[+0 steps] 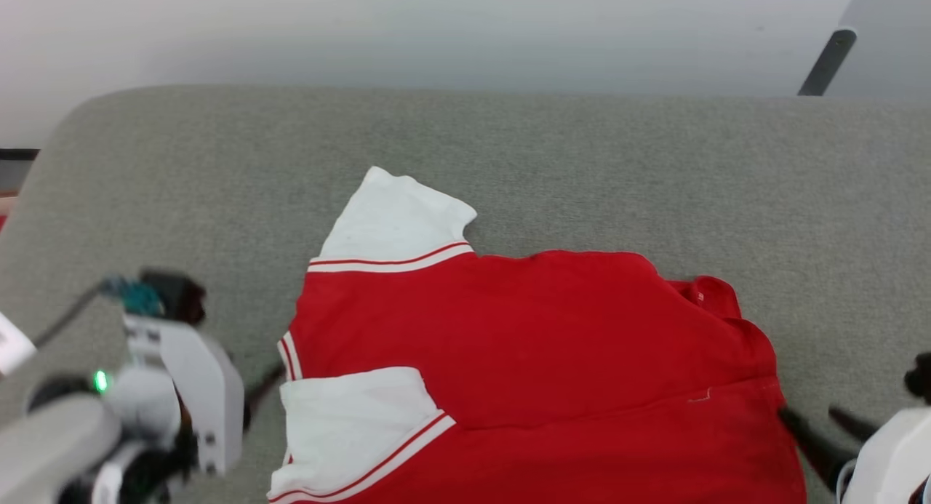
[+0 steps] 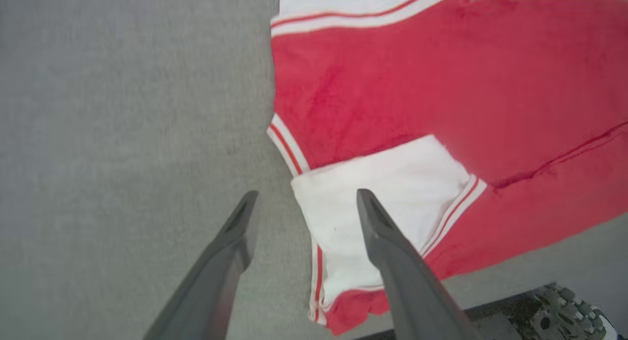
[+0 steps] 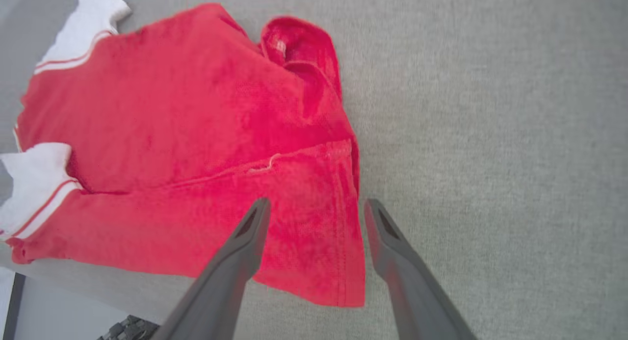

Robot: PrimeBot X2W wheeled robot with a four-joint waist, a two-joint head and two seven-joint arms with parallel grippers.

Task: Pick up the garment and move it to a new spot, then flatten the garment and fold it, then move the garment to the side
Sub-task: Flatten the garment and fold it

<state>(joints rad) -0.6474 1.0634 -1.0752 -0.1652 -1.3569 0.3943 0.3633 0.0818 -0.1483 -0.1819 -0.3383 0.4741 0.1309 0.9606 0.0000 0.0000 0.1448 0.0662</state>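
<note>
Left jaws: spread and empty; my left gripper (image 2: 306, 197) straddles the near white sleeve (image 2: 392, 197) at its edge.
Right jaws: spread and empty; my right gripper (image 3: 318, 202) hangs over the hem corner (image 3: 343, 281).
Garment (image 1: 524, 329): lies on the grey cushion (image 1: 582, 148), its near strip doubled over, a fold in progress, I judge.
Far sleeve (image 1: 393, 217): sticks out, not yet tucked.

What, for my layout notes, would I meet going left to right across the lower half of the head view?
left end effector → garment, its white sleeve side first, then the red body → right end effector
</note>
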